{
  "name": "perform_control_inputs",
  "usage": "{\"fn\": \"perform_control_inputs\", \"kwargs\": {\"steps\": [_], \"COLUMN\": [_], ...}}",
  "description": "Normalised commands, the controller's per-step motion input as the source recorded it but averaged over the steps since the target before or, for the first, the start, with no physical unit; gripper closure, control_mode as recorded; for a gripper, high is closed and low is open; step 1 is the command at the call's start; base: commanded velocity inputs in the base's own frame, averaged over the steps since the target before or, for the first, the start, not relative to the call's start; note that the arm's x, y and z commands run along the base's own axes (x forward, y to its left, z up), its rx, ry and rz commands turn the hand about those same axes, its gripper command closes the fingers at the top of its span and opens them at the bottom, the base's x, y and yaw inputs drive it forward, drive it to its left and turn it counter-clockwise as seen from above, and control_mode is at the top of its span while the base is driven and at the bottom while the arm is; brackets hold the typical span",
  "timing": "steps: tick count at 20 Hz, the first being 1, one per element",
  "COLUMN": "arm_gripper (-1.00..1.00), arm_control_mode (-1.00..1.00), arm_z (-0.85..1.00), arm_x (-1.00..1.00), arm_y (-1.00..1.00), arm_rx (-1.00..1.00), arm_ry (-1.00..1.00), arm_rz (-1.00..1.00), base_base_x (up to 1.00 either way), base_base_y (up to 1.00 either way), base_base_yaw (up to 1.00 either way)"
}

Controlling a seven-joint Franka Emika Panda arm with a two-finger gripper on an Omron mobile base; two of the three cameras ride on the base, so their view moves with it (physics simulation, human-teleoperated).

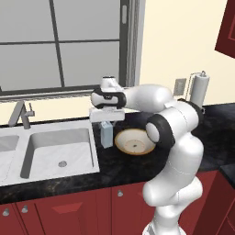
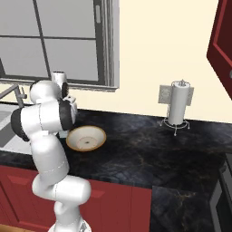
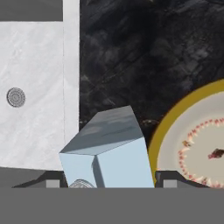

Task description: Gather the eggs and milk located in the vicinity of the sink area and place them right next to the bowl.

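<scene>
The gripper (image 3: pixel 107 183) holds the milk (image 3: pixel 105 155) upright between its 2 fingers, directly above the counter (image 3: pixel 131 57), just beside the bowl (image 3: pixel 197 140).

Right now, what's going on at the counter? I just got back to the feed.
The arm has its claw down over the milk carton, with the two fingertips either side of it in the hand view. The carton stands on the dark counter between the sink and the bowl, close beside the bowl's rim. Whether the claw grips the carton or has let go cannot be told. No egg is in sight on this stretch.
</scene>
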Motion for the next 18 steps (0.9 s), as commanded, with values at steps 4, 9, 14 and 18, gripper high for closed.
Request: {"fn": "perform_control_inputs", "kwargs": {"steps": [4,9,14,18], "arm_gripper": [1.0,1.0,1.0,1.0], "arm_control_mode": [-1.0,-1.0,-1.0,-1.0], "arm_z": [0.0,-0.02,-0.01,-0.02], "arm_x": [0.39,0.23,0.0,-0.06], "arm_y": [0.08,0.02,0.0,0.0], "arm_rx": [0.0,0.0,-0.01,0.0], "arm_ry": [0.0,0.0,0.0,0.0], "arm_rz": [-0.09,-0.09,-0.1,-0.09], "base_base_x": [0.0,0.0,0.0,0.0], "base_base_y": [0.0,0.0,0.0,0.0], "base_base_yaw": [0.0,0.0,0.0,0.0]}}
